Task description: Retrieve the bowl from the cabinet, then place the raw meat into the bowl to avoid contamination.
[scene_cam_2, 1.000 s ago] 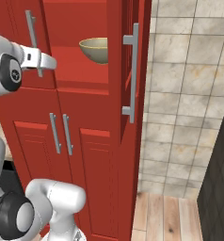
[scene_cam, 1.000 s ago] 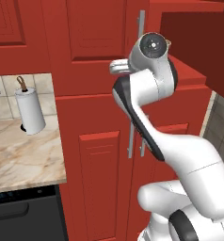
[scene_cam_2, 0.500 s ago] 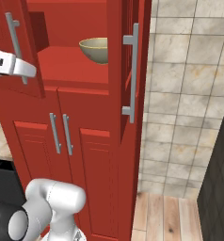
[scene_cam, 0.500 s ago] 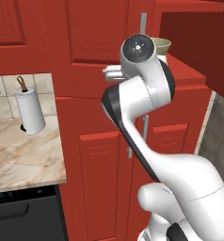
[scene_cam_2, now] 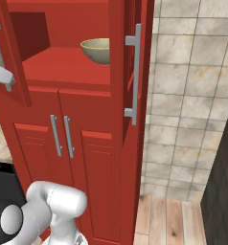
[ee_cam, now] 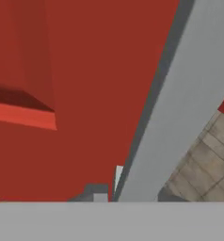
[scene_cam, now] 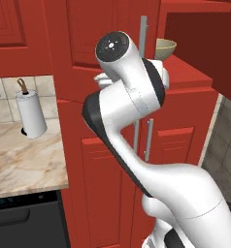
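The left door [scene_cam_2: 10,62] has swung wider, pulled by the closed gripper [scene_cam_2: 0,75] on its handle [scene_cam: 142,63] (bowl [scene_cam_2: 97,50] now reachable inside the cabinet [scene_cam_2: 87,139]).

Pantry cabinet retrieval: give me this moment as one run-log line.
phase: opening cabinet | left door handle: pincer shut on it | bowl: on shelf, untouched
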Tool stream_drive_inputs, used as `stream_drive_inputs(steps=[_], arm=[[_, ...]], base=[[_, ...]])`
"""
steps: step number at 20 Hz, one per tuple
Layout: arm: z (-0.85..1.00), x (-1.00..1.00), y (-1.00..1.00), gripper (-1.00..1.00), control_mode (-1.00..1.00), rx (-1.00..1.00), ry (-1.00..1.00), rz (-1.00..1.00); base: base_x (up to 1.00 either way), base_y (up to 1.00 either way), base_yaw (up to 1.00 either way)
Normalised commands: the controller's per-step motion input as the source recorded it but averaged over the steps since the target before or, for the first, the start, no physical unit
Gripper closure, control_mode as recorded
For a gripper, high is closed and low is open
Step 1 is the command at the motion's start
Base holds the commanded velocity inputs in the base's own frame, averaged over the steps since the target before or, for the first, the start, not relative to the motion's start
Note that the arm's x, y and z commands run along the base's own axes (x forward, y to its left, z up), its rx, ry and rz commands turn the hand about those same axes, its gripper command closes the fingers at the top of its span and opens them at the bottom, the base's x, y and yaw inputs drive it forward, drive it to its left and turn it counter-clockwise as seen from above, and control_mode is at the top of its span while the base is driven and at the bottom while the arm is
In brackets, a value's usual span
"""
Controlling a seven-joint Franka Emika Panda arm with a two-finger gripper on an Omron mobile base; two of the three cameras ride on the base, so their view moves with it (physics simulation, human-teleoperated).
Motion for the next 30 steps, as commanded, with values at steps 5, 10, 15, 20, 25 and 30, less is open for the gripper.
stream_drive_inputs(steps=[5, 10, 15, 20, 25, 30], arm=[[-0.07, -0.38, 0.3, -1.0, -1.0, -0.01, 0.05, -0.11], [0.0, -0.05, 0.01, -1.0, -1.0, 0.0, -0.01, -0.01], [0.0, -0.48, -0.46, -1.0, -1.0, 0.08, -0.03, -0.02], [0.0, -0.55, -0.81, -1.0, -1.0, 0.19, -0.02, 0.0], [0.0, -0.15, -0.78, -1.0, -1.0, 0.37, 0.03, 0.01], [0.0, 0.49, -0.41, -1.0, -1.0, 0.49, 0.15, 0.02]], base=[[0.0, 0.0, 0.0], [0.0, 0.0, 0.0], [0.0, 0.0, 0.0], [0.0, 0.0, 0.0], [0.0, 0.0, 0.0], [0.0, 0.0, 0.0]])
